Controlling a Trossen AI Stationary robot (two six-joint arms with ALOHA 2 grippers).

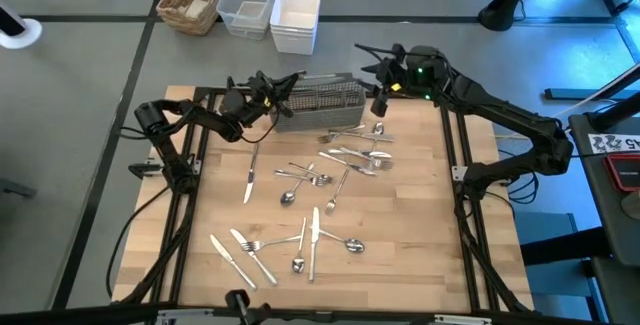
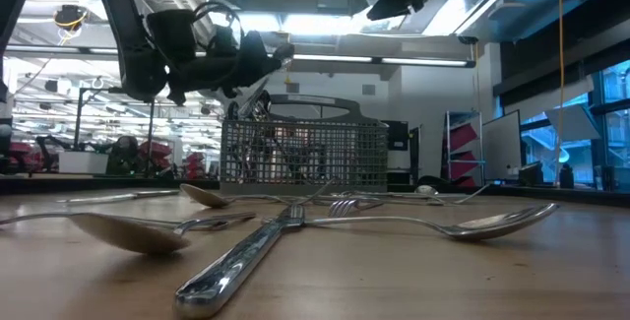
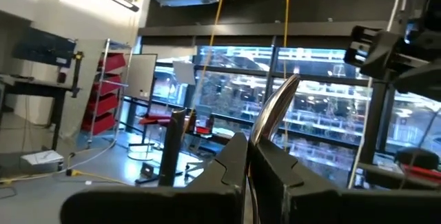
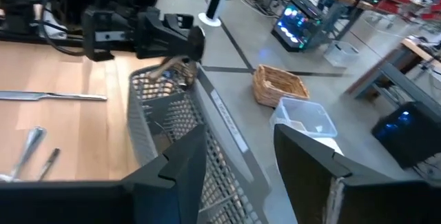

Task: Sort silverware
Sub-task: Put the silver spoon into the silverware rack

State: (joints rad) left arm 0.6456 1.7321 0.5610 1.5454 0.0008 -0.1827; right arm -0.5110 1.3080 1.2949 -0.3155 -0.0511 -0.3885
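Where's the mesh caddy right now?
High view: the mesh caddy sits at the table's far edge, between the left gripper and right gripper.

We see a worktop (image 1: 400, 215) of pale wood, matt, its butcher-block strips showing. The silverware (image 1: 350, 155) is polished metal, glossy enough to mirror the ceiling lights in the low view. The caddy (image 1: 322, 105) is grey plastic mesh, duller. Beyond the worktop sit a woven wicker basket (image 1: 192, 0), rough-textured, and two smooth plastic bins (image 1: 270, 10), one translucent, one white.
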